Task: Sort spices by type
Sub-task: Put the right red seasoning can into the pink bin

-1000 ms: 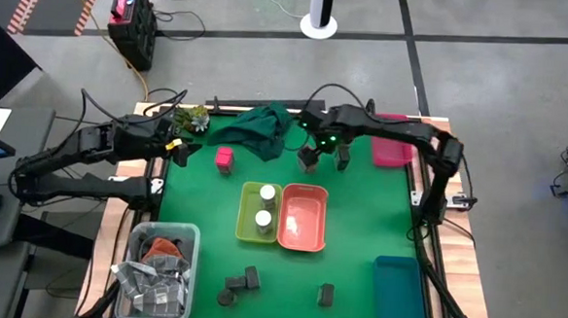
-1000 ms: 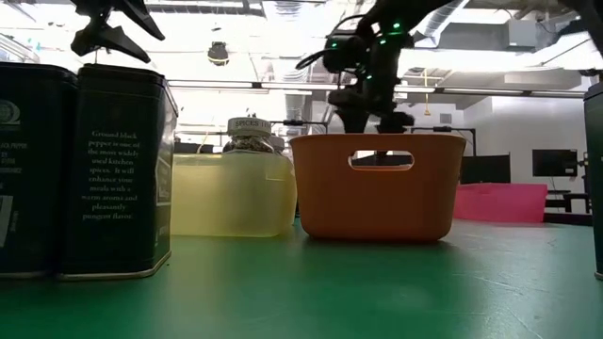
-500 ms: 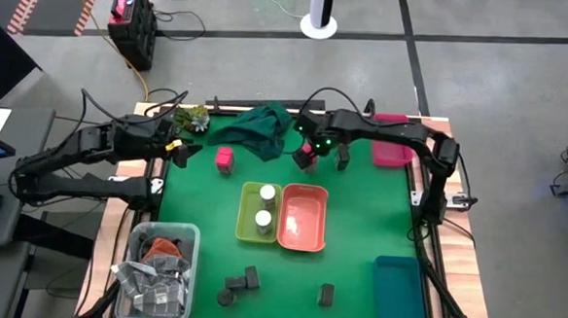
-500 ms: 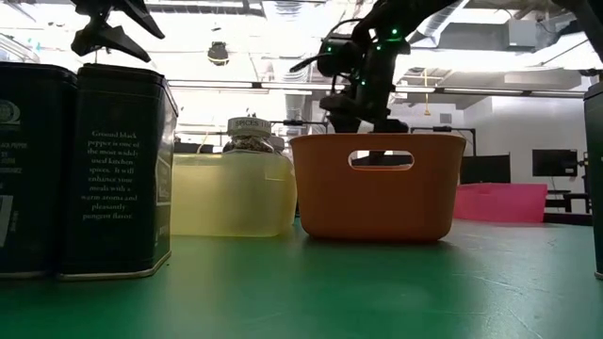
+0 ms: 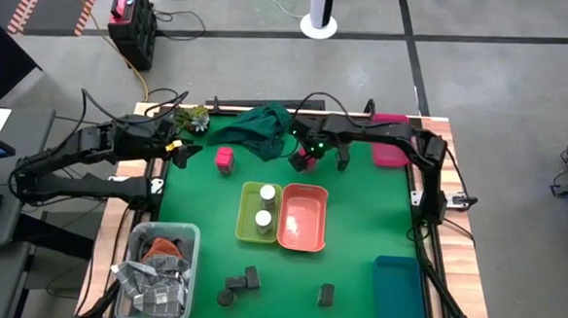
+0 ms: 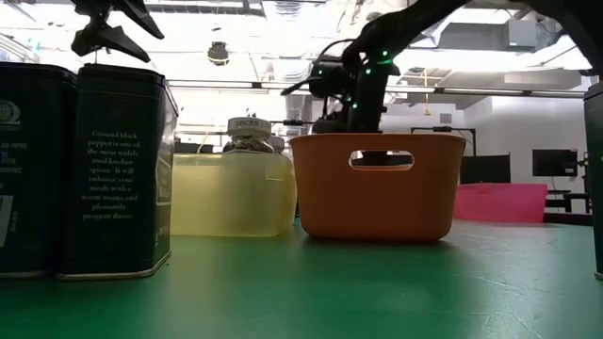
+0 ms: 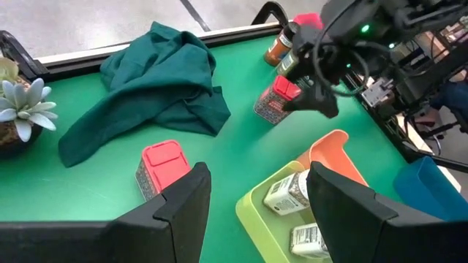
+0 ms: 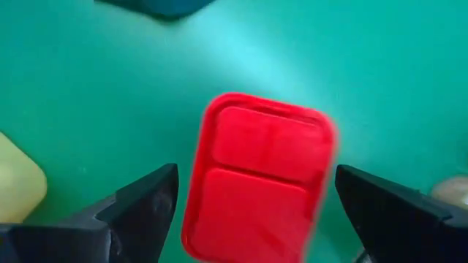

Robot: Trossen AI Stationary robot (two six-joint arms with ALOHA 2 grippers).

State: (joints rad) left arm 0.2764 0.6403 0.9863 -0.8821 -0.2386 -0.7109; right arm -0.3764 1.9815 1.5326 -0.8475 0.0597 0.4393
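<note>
My right gripper (image 5: pixel 304 156) hangs open over a pink boxy pack with a red lid (image 8: pixel 259 183), on the far middle of the mat beside the dark green cloth (image 5: pixel 263 129). Its fingers stand on either side of the lid (image 7: pixel 286 86) with a gap on each side. My left gripper (image 7: pixel 256 175) waits open at the table's left edge (image 5: pixel 181 146). A second pink pack (image 5: pixel 225 159) stands on the mat near it. Two white-topped jars (image 5: pixel 263 206) lie in the yellow-green bin (image 5: pixel 245 227). Dark grey packs (image 5: pixel 251 277) and dark round jars (image 5: pixel 326 295) stand near the front edge.
An orange bin (image 5: pixel 301 240) sits beside the yellow-green one. A dark-capped jar (image 7: pixel 281 45) stands just past the right gripper. There is a pink tray (image 5: pixel 392 150) at the far right, a teal bin (image 5: pixel 397 290) at the near right, a clear bin of silvery packets (image 5: pixel 158 269) at the near left, and a small plant (image 5: pixel 196 120) at the far left.
My right gripper has moved a little toward the table's left and down, and now hangs over the red-lidded pack. The left arm and the other things have kept still.
</note>
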